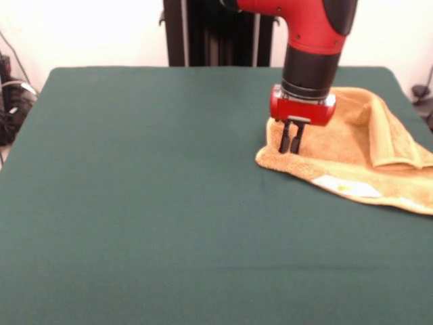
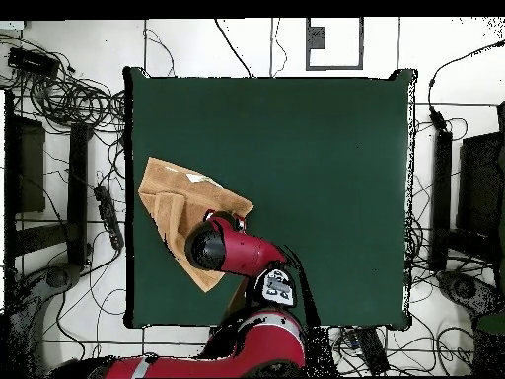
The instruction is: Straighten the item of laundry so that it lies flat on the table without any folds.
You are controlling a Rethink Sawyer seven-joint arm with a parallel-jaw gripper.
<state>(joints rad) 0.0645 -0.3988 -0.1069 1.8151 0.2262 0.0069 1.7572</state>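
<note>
Front view: towel [image 1: 352, 159] lies rumpled against the bench [image 1: 135, 203] right edge, toward the far right corner; one side folded over itself in a thick ridge, label [image 1: 345, 186] showing at the near hem. Gripper [image 1: 291, 145] stands upright over the towel's left corner. Jaws nearly together, tips down at the terry, seemingly pinching a little of the corner (contact itself hard to confirm).

Judgement: to do this step well, take only the top layer at the corner, lift just enough to free it, and draw toward the open middle of the bench so the fold unrolls rather than drags.

Overhead view: arm hides the towel's [image 2: 173, 197] middle.
</note>
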